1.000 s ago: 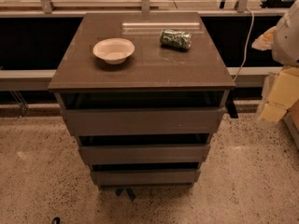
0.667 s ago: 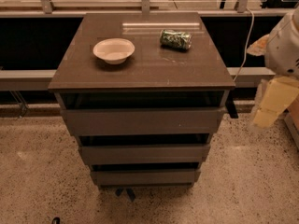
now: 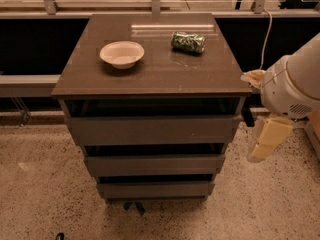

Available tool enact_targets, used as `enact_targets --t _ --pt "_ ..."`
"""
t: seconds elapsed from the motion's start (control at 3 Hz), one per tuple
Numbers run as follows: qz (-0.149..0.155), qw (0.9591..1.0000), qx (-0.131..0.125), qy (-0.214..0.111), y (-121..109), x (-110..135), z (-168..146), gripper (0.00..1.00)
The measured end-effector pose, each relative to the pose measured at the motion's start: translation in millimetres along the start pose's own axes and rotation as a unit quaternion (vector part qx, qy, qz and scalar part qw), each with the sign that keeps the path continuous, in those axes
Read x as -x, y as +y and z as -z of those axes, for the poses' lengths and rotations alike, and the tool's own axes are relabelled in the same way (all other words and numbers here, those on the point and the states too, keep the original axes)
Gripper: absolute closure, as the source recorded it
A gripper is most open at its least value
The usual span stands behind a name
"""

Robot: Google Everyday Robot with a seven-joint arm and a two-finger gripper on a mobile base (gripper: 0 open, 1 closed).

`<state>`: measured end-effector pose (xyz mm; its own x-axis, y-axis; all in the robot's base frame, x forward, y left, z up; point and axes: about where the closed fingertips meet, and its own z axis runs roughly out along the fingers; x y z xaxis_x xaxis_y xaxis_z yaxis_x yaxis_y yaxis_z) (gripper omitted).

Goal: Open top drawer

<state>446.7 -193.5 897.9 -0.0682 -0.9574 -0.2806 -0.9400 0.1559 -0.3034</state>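
Note:
The top drawer (image 3: 152, 130) is the widest grey-brown flat front of the cabinet, just under the tabletop. A dark gap shows between its upper edge and the tabletop. My gripper (image 3: 266, 140) hangs as a cream-coloured piece below the white arm joint (image 3: 294, 86). It sits to the right of the cabinet, beside the drawer's right end and apart from it. It holds nothing that I can see.
On the cabinet top (image 3: 160, 74) stand a white bowl (image 3: 122, 53) and a green crushed can (image 3: 188, 42) lying on its side. Two shorter drawer fronts (image 3: 154, 165) lie below. A rail and a cable run behind. The floor is speckled.
My arm has swung in from the right edge toward the cabinet's right side, and the cream gripper now hangs lower and closer to the drawer's end. The drawer has not moved.

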Motion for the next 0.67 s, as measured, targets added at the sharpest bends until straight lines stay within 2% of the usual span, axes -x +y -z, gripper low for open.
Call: enact_targets --t 0.33,0.67 --pt "-0.003 1.0 0.003 0.001 2.0 -0.1 0.8 0.0" --pt "0.013 0.9999 -0.006 0.006 8.1 15.2 -24.5 0.0"
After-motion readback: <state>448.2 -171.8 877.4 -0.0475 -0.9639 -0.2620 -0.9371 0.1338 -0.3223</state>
